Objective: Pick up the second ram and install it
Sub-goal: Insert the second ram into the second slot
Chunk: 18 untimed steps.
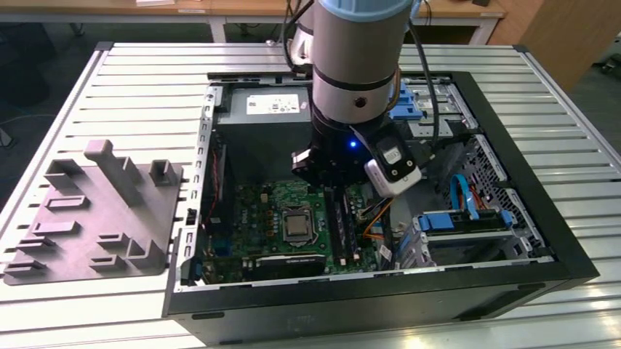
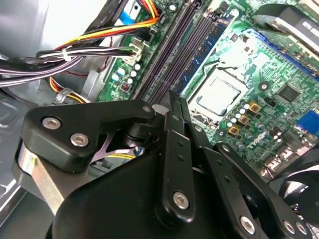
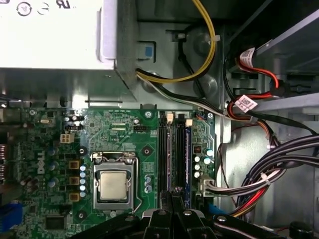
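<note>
Arm upright, gripper pointing straight down

The grey arm (image 1: 354, 65) stands nearly vertical, and its dark wrist (image 1: 335, 160) (a small blue light (image 1: 353, 143) glows on it) carries the black gripper (image 1: 335, 195) downward. In both wrist views the gripper (image 2: 174, 99) (image 3: 172, 193) has its two slim fingers (image 2: 172, 149) drawn together, tips meeting, with the linkage bars folded in on either side.

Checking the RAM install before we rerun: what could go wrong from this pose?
1. The gripper sits low over the memory slots, beside a blue-green stick standing in one: a skewed move may knock it.
2. The cable bundle runs close by and could snag the gripper.
</note>
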Each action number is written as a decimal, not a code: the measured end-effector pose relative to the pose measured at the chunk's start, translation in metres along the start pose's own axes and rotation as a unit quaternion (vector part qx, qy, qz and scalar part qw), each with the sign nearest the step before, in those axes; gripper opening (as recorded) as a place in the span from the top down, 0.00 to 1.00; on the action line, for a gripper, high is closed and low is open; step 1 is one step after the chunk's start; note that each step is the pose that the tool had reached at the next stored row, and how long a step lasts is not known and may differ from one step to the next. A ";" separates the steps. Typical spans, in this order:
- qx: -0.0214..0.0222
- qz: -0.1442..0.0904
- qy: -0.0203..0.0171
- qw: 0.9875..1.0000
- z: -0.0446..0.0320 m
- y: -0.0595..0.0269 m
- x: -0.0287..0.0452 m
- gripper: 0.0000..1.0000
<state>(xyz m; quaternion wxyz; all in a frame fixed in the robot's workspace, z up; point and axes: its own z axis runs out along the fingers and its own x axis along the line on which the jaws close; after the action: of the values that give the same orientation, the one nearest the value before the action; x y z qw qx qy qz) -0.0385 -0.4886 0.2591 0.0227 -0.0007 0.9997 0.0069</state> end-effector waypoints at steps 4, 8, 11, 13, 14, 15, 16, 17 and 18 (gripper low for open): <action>0.000 0.000 0.000 1.000 0.0052 0.0000 -0.0007 0.89; 0.000 0.000 0.000 1.000 0.0075 -0.0001 -0.0033 0.89; 0.000 0.000 0.000 1.000 0.0086 -0.0001 -0.0035 0.89; 0.000 0.000 0.000 1.000 0.0087 -0.0001 -0.0036 0.89; -0.004 0.000 0.000 1.000 0.0088 -0.0003 -0.0037 0.89; -0.009 0.000 0.000 1.000 0.0088 -0.0005 -0.0037 0.89; -0.011 0.000 0.000 1.000 0.0088 -0.0007 -0.0036 0.89; -0.013 0.000 0.000 1.000 0.0090 -0.0009 -0.0036 0.89; -0.013 0.001 0.000 1.000 0.0095 -0.0015 -0.0036 0.89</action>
<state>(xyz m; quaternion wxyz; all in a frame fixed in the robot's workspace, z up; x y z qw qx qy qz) -0.0345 -0.4899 0.2498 0.0227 -0.0005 0.9995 0.0197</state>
